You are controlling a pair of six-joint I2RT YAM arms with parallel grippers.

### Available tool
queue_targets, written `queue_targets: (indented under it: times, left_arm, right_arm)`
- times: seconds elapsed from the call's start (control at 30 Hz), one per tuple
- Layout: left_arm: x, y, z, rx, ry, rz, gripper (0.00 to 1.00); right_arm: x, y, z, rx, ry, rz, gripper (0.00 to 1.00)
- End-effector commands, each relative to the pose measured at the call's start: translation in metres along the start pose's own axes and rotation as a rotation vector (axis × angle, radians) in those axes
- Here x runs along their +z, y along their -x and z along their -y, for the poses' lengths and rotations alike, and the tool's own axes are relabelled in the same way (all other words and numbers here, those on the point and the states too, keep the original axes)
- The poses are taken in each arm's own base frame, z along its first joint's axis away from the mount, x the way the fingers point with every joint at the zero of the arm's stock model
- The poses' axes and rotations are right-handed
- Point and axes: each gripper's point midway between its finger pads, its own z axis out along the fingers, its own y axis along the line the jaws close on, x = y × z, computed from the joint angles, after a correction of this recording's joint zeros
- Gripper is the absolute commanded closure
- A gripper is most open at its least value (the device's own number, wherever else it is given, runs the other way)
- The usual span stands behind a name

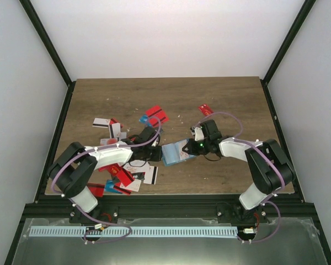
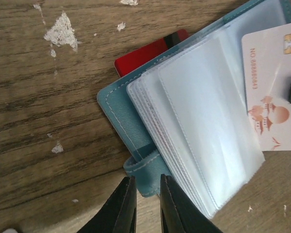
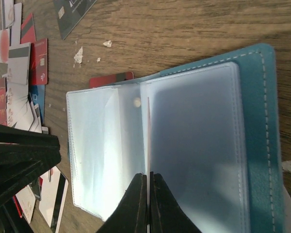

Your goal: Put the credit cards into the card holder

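Teal-blue and lying open, the card holder (image 1: 174,153) sits flat on the brown wooden table (image 1: 226,105), near the front and right between the two grippers. Its clear pockets (image 2: 203,121) are fanned out on top of the blue cover. The right gripper (image 3: 148,191) has its two fingers squeezed tight on a white card (image 2: 269,87). This card has a gold chip and a red picture on it. From the right wrist camera the card stands on its edge, so it looks like a thin pale line. Its far end is at the fold between two clear pockets. I cannot tell if it is inside a pocket. The left gripper (image 2: 146,196) is at the side of the holder, where a little blue tab (image 2: 141,161) sticks out. Its fingers are almost together, with only a thin gap, and the tips are right at the tab. I cannot tell if they have hold of it. A red card (image 2: 145,53) with a black stripe pokes out from under one edge of the holder. Many loose cards (image 1: 127,175), red, white and blue, lie in a messy heap on the left side of the table, under and beside the left arm. One lone card (image 1: 206,110), also red, lies farther back on the right, well apart from the holder.
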Motion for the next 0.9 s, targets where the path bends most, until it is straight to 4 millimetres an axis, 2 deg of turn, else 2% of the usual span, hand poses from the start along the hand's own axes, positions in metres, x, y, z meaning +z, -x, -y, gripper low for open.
queue_targets:
  times: [0.0, 0.27, 0.47, 0.87]
  left_arm:
    - [0.005, 0.008, 0.001, 0.025, -0.007, -0.003, 0.83]
    - [0.017, 0.006, -0.012, 0.033, 0.013, -0.038, 0.84]
    - [0.027, 0.005, -0.012, 0.066, 0.005, -0.068, 0.84]
    - [0.033, 0.000, -0.012, 0.064, -0.003, -0.101, 0.85]
  right_arm:
    - [0.001, 0.011, -0.008, -0.041, 0.033, 0.006, 0.99]
    - [0.006, 0.013, -0.019, -0.054, 0.098, -0.032, 0.99]
    - [0.013, 0.009, -0.026, -0.035, 0.163, -0.083, 0.99]
    - [0.025, 0.000, -0.025, 0.037, 0.212, -0.137, 0.99]
